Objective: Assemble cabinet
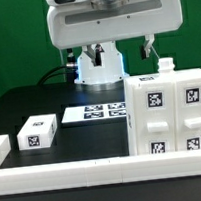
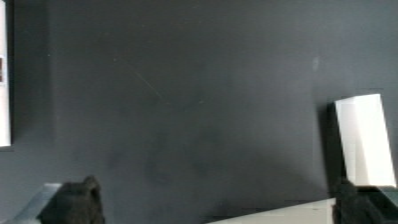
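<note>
The arm (image 1: 110, 22) hangs above the back part of the table (image 1: 28, 101), its broad white head tilted and facing down. The wrist view looks down at a slant onto the bare dark surface. The tool (image 2: 217, 205) is released. Its two dark fingertips (image 2: 71, 200) stand wide apart, with a white part's corner showing between them, and they touch no part.

The cabinet (image 1: 170, 111) stands upright on the table at the exterior view's right. Its front face carries black-and-white tags, and it sits close behind the white rail (image 1: 96, 169) along the front edge. It is apart from the tool.

The marker board (image 1: 95, 112) lies flat in front of the arm's base. A small white tagged block (image 1: 37, 132) lies at the exterior view's left, well apart from the cabinet.

In the wrist view, a white edge (image 2: 361, 140) shows beside one fingertip. Which part it belongs to cannot be told.
</note>
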{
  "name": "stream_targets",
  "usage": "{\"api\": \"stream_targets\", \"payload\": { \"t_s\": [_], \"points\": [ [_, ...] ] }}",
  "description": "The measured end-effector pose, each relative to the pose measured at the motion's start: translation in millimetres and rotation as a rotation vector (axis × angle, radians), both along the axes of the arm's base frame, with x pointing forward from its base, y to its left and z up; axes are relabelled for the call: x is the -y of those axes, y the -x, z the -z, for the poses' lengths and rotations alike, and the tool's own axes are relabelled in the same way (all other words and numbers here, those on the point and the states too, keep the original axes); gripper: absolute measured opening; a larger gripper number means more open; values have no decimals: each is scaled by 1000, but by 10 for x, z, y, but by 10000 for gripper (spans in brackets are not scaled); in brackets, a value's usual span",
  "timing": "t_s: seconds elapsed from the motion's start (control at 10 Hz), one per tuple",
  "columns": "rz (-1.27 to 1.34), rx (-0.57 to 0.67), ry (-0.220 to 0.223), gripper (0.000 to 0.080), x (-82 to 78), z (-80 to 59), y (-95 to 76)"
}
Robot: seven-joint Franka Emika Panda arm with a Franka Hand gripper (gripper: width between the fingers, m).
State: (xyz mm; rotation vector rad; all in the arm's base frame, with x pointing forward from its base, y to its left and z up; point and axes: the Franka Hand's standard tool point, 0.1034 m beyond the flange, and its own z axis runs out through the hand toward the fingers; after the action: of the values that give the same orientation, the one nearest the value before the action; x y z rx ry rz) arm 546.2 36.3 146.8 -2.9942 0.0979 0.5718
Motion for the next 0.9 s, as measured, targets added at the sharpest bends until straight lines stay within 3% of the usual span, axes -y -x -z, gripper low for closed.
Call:
{"api": "stream_targets", "payload": {
  "t_s": [0.4, 0.7, 0.9],
  "points": [
    [1, -2, 0, 649, 23, 12, 7],
    [-37, 126, 6, 649, 626, 247, 163],
    [-60, 169, 6, 649, 586, 237, 144]
  ]
}}
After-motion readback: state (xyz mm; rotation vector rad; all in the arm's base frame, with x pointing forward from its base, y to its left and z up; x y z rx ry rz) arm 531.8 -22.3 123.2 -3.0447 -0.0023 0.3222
